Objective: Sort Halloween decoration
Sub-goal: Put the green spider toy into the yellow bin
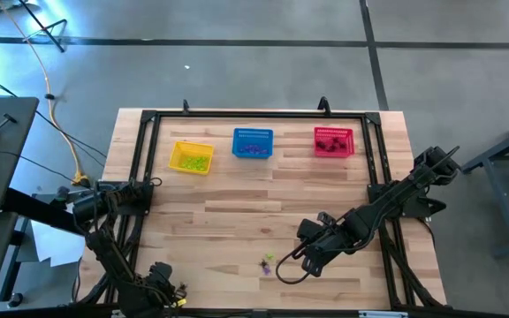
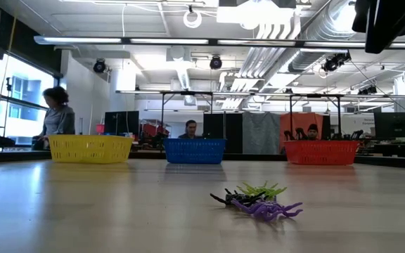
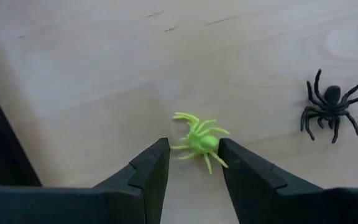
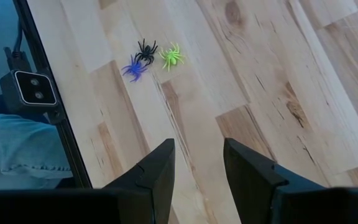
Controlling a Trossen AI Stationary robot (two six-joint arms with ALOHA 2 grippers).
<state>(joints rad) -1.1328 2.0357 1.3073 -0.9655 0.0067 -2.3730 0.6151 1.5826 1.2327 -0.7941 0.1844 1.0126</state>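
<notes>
Three small spiders, one black, one purple and one yellow-green, lie together on the wooden table near its front edge; they form a cluster in the high view. My right gripper hangs open above the table to their right, with nothing between its fingers. At the front left my left gripper points down, open. Its fingers stand on either side of another yellow-green spider that lies on the table. A second black spider lies a little way off.
Along the far side stand a yellow basket, a blue basket and a red basket, each with small trinkets inside. A black frame runs around the table. People sit in the room behind, and a person's leg shows by the front edge.
</notes>
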